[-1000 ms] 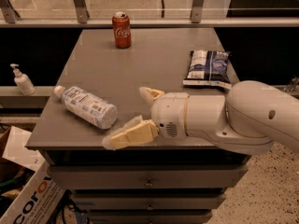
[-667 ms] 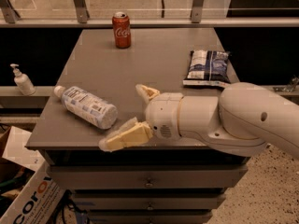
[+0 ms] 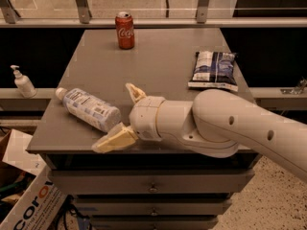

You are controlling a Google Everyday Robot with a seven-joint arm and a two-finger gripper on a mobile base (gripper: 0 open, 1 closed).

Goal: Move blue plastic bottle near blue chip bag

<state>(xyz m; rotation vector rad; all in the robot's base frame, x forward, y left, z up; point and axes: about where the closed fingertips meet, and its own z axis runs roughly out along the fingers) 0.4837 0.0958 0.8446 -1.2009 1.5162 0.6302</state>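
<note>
The blue plastic bottle (image 3: 91, 109) lies on its side at the front left of the grey table (image 3: 163, 66), white cap pointing left. The blue chip bag (image 3: 214, 69) lies flat at the right side of the table. My gripper (image 3: 115, 118) is open, its two cream fingers spread. One finger (image 3: 114, 140) lies near the table's front edge just below the bottle's base. The other finger (image 3: 135, 92) is above and to the right of the base. The gripper holds nothing and sits just right of the bottle.
A red Coca-Cola can (image 3: 125, 30) stands at the back of the table. A white pump dispenser (image 3: 22, 82) stands on a ledge to the left. A cardboard box (image 3: 24, 195) sits on the floor at lower left. Drawers are below the tabletop.
The gripper has moved left toward the bottle's base. The bottle, bag and can have not moved.
</note>
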